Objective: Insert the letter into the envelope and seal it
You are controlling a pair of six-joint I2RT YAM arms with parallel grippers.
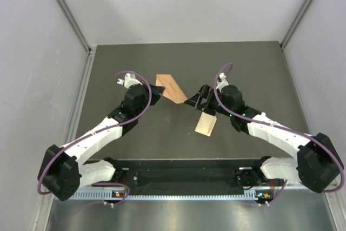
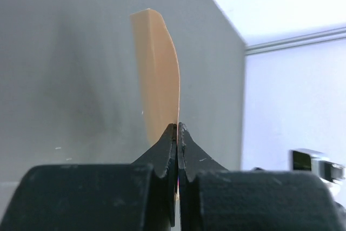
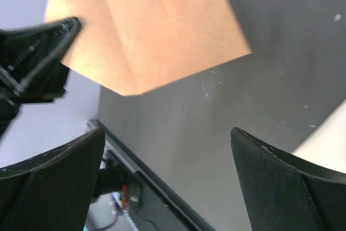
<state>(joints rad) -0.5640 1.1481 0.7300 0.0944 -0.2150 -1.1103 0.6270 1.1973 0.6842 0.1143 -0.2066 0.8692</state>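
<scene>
The orange envelope (image 1: pixel 172 88) is held above the dark table between the two arms. My left gripper (image 1: pixel 158 91) is shut on its left edge; in the left wrist view the envelope (image 2: pixel 158 79) stands edge-on from the closed jaws (image 2: pixel 177 127). My right gripper (image 1: pixel 195 101) is open and empty, just right of the envelope's lower corner. In the right wrist view the envelope (image 3: pixel 151 25) fills the top and the fingers (image 3: pixel 270 166) are spread wide. The pale cream letter (image 1: pixel 206 124) lies on the table below the right gripper; its corner shows in the right wrist view (image 3: pixel 327 139).
The dark table (image 1: pixel 135 133) is bounded by grey walls at left, right and back. A black rail (image 1: pixel 184 177) runs along the near edge by the arm bases.
</scene>
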